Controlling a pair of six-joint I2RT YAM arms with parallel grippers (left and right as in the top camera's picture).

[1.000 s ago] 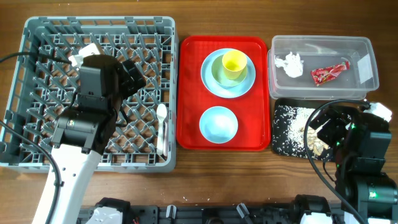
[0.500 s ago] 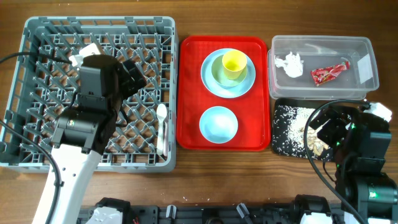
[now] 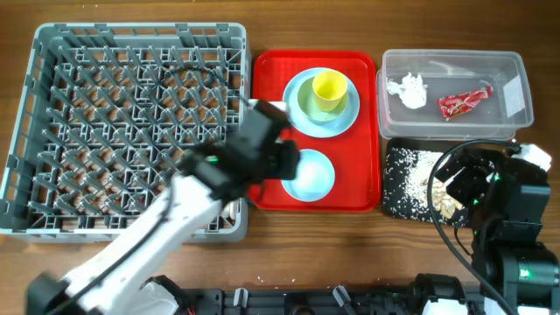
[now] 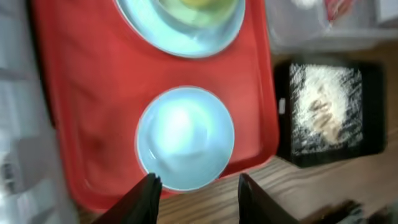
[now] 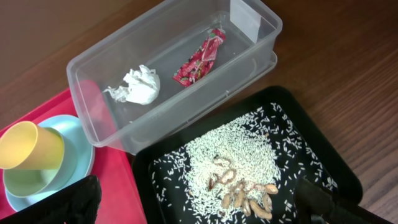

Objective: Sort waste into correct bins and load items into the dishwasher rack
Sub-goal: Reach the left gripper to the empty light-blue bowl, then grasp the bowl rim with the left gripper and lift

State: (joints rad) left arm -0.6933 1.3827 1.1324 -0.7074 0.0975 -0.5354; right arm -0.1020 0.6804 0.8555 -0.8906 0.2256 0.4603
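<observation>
Light blue bowl [image 4: 185, 138]: upright and empty on the red tray [image 3: 267, 122], just ahead of and below the left gripper [image 4: 199, 184].
Left gripper: its two fingers [image 4: 147, 198] are partly spread with nothing between them, and they hang over the bowl's near rim. They do not touch it.
Light blue plate [image 3: 293, 112]: farther ahead of the left gripper, on the far half of the same tray, apart from the bowl.
Pale green dish [image 3: 306, 105]: sits on the plate.
Yellow cup [image 3: 330, 87]: stands in the dish.
Dishwasher rack [image 3: 140, 31]: to the left gripper's left, just beside the red tray. The left arm crosses its near right corner.
Right gripper [image 5: 199, 185]: wide open and empty, hanging over the near part of the black tray [image 5: 336, 168].
Food crumbs [image 5: 230, 158]: scattered in the black tray, directly under and ahead of the right gripper.
Clear tub [image 5: 99, 93]: beyond the black tray, ahead of the right gripper.
Napkin [image 5: 140, 86]: lies in the tub, left of the wrapper.
Red wrapper [image 5: 199, 57]: lies in the tub, near the napkin but apart from it.
Surface [image 3: 315, 223]: brown wood, carrying the rack, the trays and the tub.
</observation>
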